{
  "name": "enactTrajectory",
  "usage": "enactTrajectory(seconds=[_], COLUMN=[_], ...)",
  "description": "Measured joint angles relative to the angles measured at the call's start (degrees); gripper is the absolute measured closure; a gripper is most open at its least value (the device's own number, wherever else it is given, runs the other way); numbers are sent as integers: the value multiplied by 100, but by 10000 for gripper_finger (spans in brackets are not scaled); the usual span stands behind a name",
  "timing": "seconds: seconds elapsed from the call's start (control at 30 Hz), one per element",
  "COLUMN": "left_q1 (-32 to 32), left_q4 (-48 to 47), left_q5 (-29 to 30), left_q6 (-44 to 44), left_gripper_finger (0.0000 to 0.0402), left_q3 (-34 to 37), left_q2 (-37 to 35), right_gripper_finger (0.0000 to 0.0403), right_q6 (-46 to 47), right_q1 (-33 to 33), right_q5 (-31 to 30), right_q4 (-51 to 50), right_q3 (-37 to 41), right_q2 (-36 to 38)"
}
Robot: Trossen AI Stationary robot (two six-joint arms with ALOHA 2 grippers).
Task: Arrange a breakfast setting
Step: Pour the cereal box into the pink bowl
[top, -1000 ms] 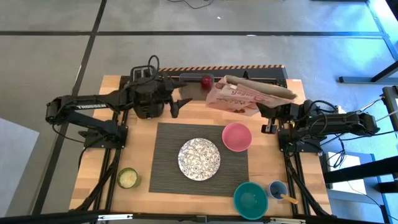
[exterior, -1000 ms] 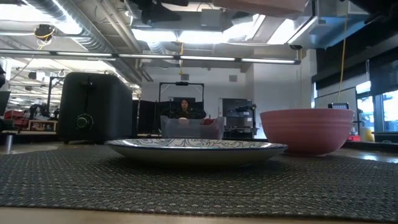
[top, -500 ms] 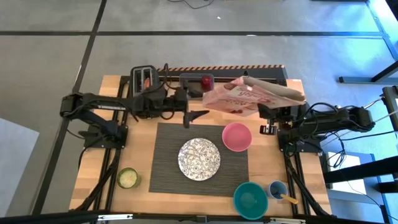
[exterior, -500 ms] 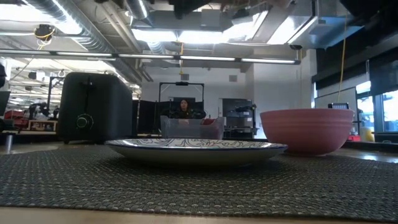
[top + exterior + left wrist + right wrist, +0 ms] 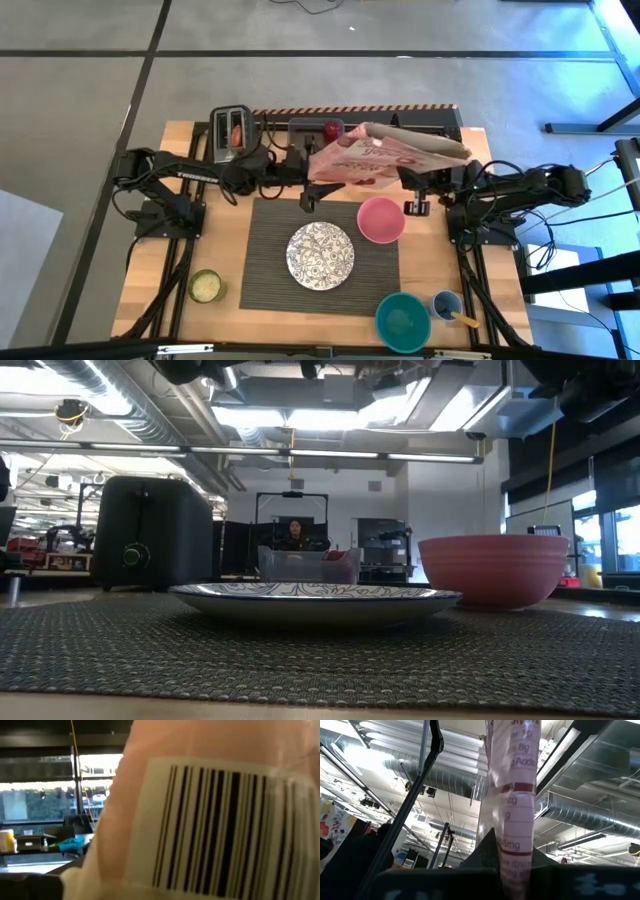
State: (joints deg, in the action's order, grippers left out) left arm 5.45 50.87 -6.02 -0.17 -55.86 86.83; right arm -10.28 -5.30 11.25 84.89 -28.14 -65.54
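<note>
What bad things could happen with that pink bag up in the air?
The right gripper pinches only an edge of the pink bag, so the bag might slip and drop onto the pink bowl below. The open left gripper is very close to the bag and could bump or tear it. If the bag swings, it might knock the red apple behind it.

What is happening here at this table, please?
The right gripper is shut on a pink printed bag and holds it up over the back of the table. The left gripper, open, is close beside the bag. On the grey mat a patterned plate and a pink bowl are already set.
</note>
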Motion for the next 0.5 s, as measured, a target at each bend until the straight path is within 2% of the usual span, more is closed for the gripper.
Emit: enactTrajectory(seconds=[0.13, 0.37, 0.5], left_q1=[0, 6, 7], left_q4=[18, -7, -9], left_q5=[45, 51, 50], left_q6=[55, 150, 182], left_gripper_finger=[106, 191, 222], left_q3=[0, 0, 0], left_q2=[0, 0, 3], right_gripper_finger=[403, 397, 373], right_q6=[1, 216, 261], right_q1=[0, 0, 1], right_q5=[8, -5, -5], right_q4=[-10, -110, -212], right_q3=[-26, -26, -26], right_q2=[-22, -24, -26])
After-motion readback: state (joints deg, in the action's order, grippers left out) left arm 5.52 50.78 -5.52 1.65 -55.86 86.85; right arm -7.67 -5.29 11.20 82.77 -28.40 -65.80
